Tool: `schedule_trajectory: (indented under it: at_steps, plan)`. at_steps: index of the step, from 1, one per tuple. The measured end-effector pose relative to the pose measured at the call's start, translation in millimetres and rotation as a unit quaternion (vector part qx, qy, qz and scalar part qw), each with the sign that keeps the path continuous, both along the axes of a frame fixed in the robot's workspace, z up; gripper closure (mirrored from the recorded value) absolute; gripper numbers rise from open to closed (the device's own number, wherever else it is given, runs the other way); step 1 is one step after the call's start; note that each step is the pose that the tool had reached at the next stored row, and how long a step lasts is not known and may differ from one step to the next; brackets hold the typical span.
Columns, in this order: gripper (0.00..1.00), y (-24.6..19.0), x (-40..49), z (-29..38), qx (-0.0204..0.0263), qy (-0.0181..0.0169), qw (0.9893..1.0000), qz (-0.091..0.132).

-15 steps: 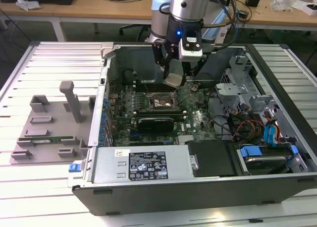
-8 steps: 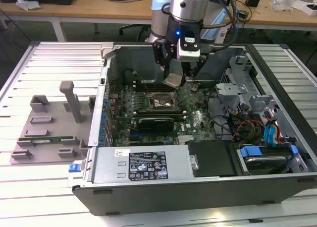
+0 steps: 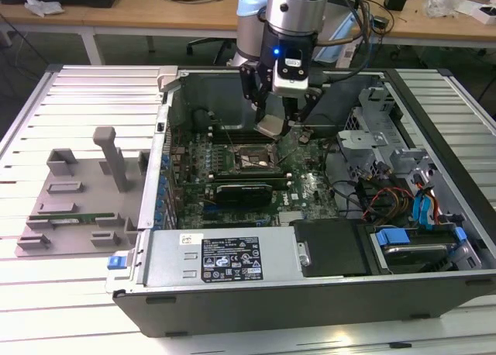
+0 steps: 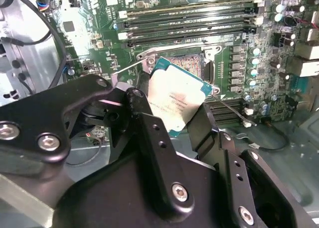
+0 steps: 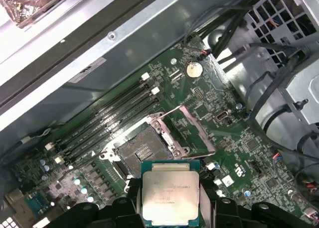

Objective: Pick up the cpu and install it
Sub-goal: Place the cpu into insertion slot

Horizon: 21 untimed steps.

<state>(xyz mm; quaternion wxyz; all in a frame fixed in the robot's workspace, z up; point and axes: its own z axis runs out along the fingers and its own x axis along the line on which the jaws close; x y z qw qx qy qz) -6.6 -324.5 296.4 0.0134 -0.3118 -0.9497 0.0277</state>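
My gripper [image 3: 273,127] is shut on the cpu [image 5: 170,194], a flat square chip with a silvery top and a greenish edge. In the exterior view the cpu [image 3: 270,127] hangs tilted inside the open computer case, just above the motherboard. The square socket [image 5: 145,150] lies right beyond the chip, its metal frame [image 5: 193,130] swung open and its lever raised. In the second wrist view the cpu [image 4: 175,99] hovers over the socket [image 4: 191,64], held between the black fingers [image 4: 149,138].
The case [image 3: 310,215] lies open on a slatted table. A black graphics card [image 3: 244,191] sits near the socket, memory slots [image 5: 112,113] run beside it, and cables and drive bays [image 3: 403,208] fill the exterior view's right. A grey fixture [image 3: 85,192] stands on the exterior view's left.
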Motion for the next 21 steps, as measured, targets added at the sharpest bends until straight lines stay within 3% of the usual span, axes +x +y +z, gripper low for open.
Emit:
schedule_trajectory:
  at_steps: [6, 16, 21]
  plan:
    - [0.45, 0.0, 0.0, -0.2, -0.0022, 0.0000, 0.9996, -0.028]
    - [0.45, 0.0, 0.0, -0.5, -0.0031, 0.0001, 0.9971, -0.076]
    - [0.45, 0.0, 0.0, -0.7, -0.0041, 0.0001, 0.9950, -0.100]
